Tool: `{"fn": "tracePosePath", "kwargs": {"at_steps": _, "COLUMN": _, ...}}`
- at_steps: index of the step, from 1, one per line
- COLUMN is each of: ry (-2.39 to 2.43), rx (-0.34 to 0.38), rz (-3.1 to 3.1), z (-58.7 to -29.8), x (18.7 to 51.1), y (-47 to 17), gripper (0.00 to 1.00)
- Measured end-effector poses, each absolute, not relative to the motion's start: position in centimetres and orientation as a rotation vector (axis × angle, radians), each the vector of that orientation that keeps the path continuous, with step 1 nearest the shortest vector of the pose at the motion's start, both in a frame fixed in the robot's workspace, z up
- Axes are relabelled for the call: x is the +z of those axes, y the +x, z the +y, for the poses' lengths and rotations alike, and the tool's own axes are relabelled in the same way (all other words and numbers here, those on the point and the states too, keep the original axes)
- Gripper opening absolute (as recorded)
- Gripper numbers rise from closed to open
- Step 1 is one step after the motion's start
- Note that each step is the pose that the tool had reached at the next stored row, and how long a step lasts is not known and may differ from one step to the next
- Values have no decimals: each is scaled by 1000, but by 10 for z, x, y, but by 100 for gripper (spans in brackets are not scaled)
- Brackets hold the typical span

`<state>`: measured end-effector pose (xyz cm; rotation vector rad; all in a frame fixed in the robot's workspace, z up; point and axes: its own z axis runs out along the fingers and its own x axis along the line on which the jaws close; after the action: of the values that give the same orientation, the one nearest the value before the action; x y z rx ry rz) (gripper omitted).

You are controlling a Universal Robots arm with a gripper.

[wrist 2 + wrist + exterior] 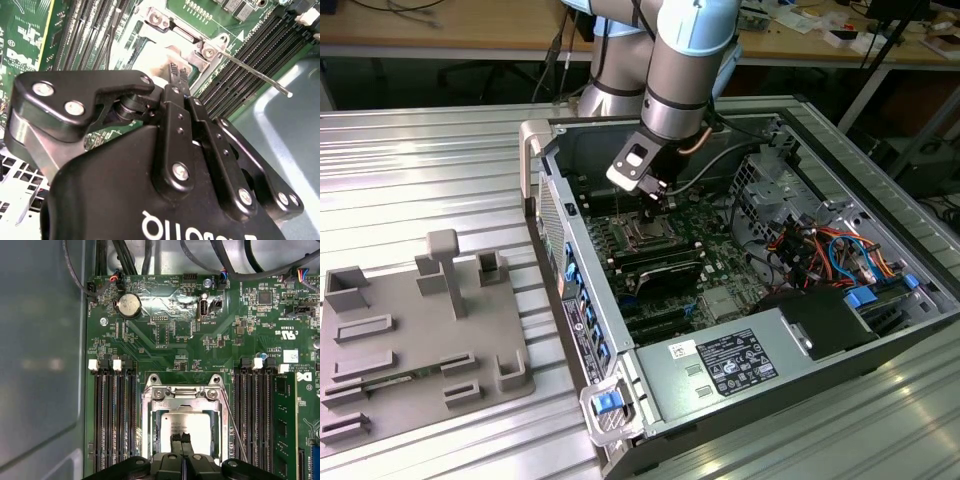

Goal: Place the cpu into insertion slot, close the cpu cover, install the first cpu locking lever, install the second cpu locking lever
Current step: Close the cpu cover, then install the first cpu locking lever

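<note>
Inside the open computer case [570, 290], gripper [181, 437] clenched, fingertips pinched together on nothing, poised right at the silver top of the cpu [200, 426], which lies seated in the insertion slot [148, 425] between banks of memory slots [112, 420].

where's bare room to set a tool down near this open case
Bare ribbed table beyond the grey tray, at the exterior view's left. Inside the case it is crowded: gripper over the cpu, memory slots flanking, cables.
</note>
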<state>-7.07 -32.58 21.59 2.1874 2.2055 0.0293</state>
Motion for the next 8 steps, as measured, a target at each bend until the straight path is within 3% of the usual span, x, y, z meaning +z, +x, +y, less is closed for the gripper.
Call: {"fn": "tracePosePath", "kwargs": {"at_steps": 8, "ry": 2187, "rx": 29, "rz": 2206, "z": -326, "x": 216, "y": -70, "gripper": 11}}
